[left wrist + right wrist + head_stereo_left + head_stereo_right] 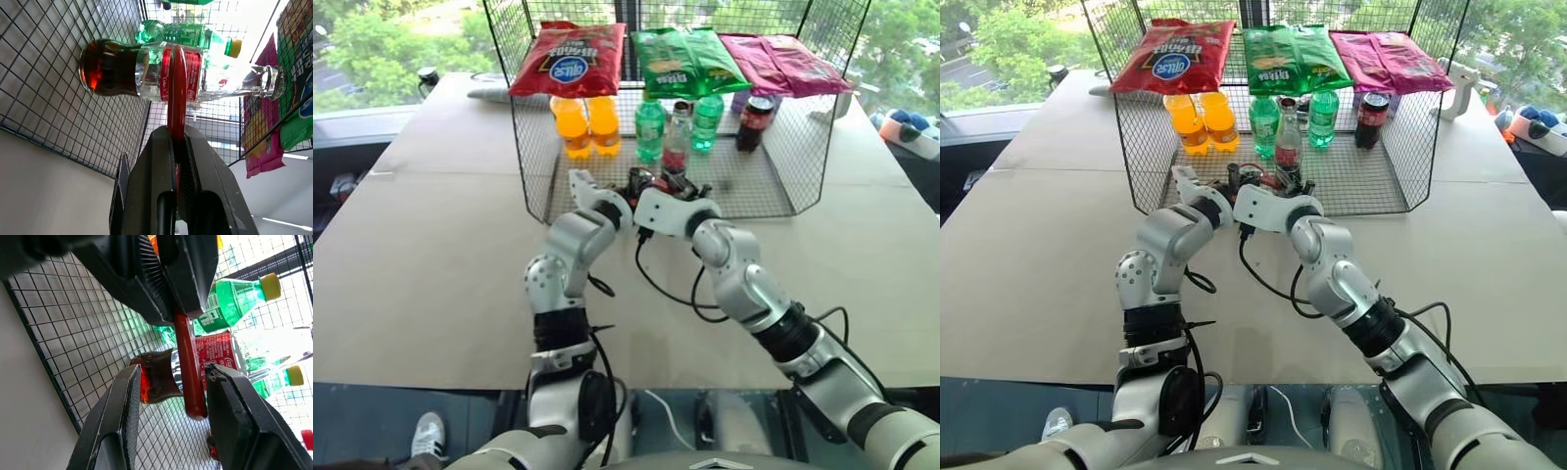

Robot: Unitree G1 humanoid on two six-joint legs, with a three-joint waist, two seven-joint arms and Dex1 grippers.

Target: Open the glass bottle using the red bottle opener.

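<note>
While the cap's on: opener-to-bottle gap decides it
left gripper (pixel 178 147): clamped on red bottle opener (pixel 176 93)
right gripper (pixel 171 382): fingers apart, straddling red bottle opener
bottle: upright, just beyond opener tip

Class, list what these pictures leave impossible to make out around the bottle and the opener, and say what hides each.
- Right gripper and glass bottle: open fingers flank the opener in front of it; contact cannot be told.
- Red bottle opener: its handle end is buried between the shut left gripper's fingers in the left wrist view.
- Both grippers in the head views: too small, crowded together at the wire basket.
</note>
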